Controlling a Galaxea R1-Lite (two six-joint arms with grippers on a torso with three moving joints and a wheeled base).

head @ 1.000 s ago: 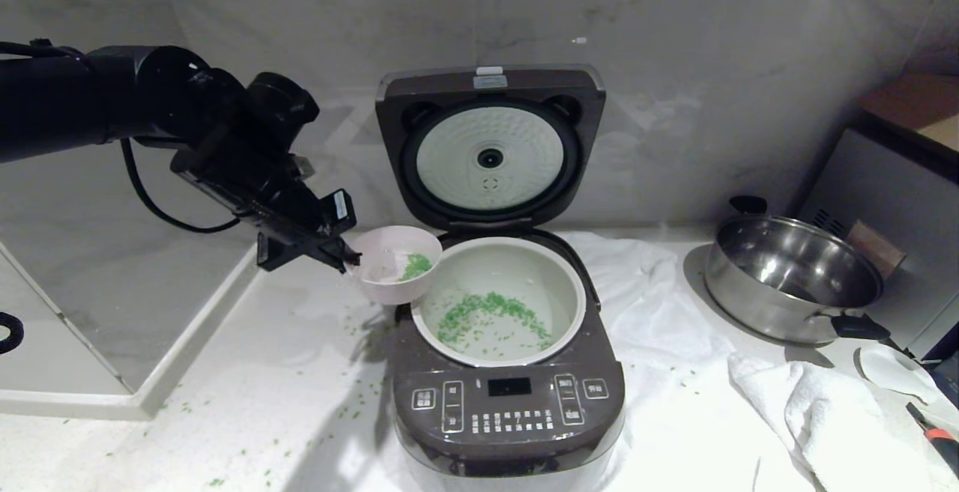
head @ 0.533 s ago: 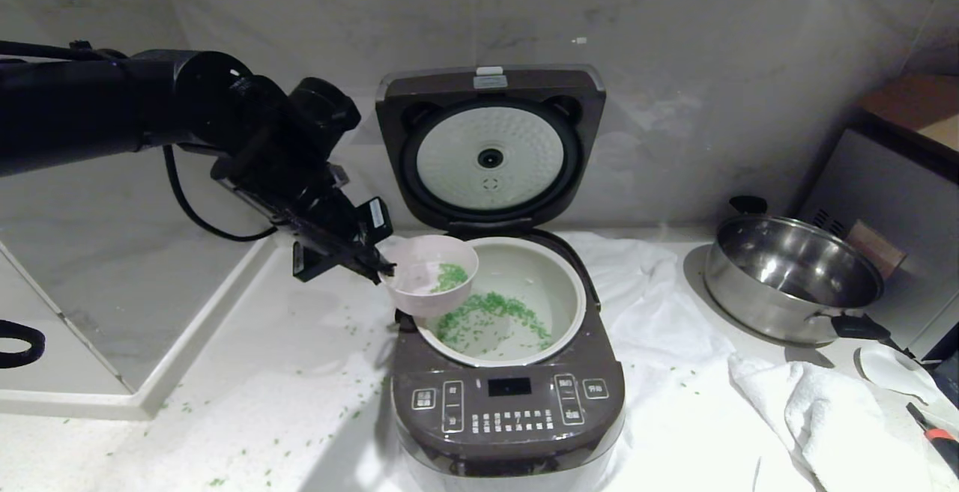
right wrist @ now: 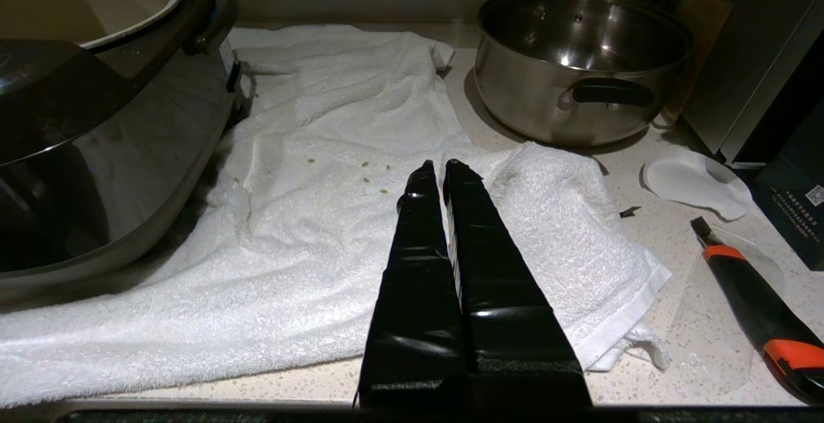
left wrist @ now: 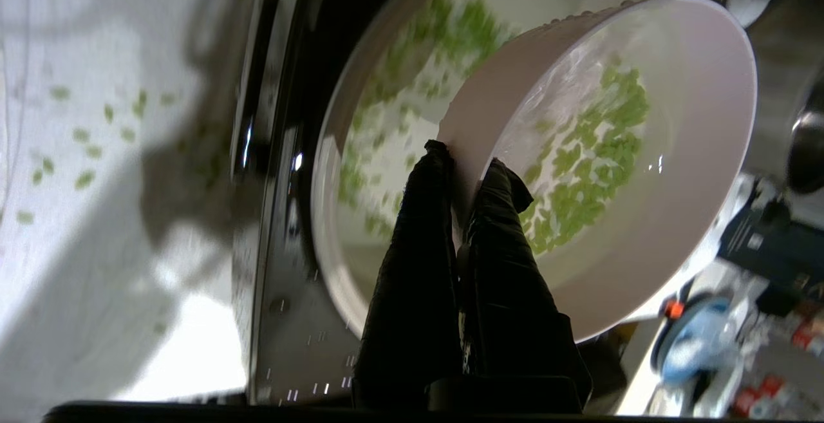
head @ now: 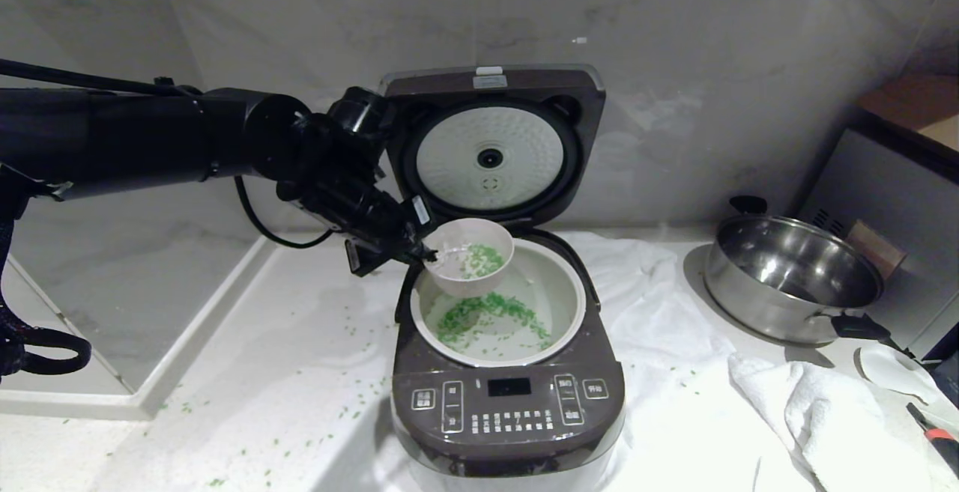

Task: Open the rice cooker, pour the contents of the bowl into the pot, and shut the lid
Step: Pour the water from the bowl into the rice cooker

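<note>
- Cooker point(head: 509, 402): glossy dark plastic shell.
- Pot point(head: 558, 282): smooth, pale walls.
- Lid point(head: 491, 147): dimpled white inner plate.
- Pan point(head: 794, 278): shiny polished steel.
- Towel point(right wrist: 309, 217): white terry cloth, rough nap.
- Wall point(head: 674, 28): smooth marble-look.

Left gripper point(head: 425, 252) pinches the rim of the bowl point(head: 470, 260), holding it above the back-left part of the pot point(head: 569, 290); the contents point(head: 479, 260) are green grains lying in the bowl, with more spread on the pot floor. Rice cooker point(head: 509, 395) sits on the desk point(head: 225, 372) with the lid point(head: 491, 147) standing open, its white inner plate facing forward. Loose green grains are scattered on the desk left of the cooker; a white towel point(head: 817, 410) and a steel pan point(head: 794, 278) are to its right.
</note>
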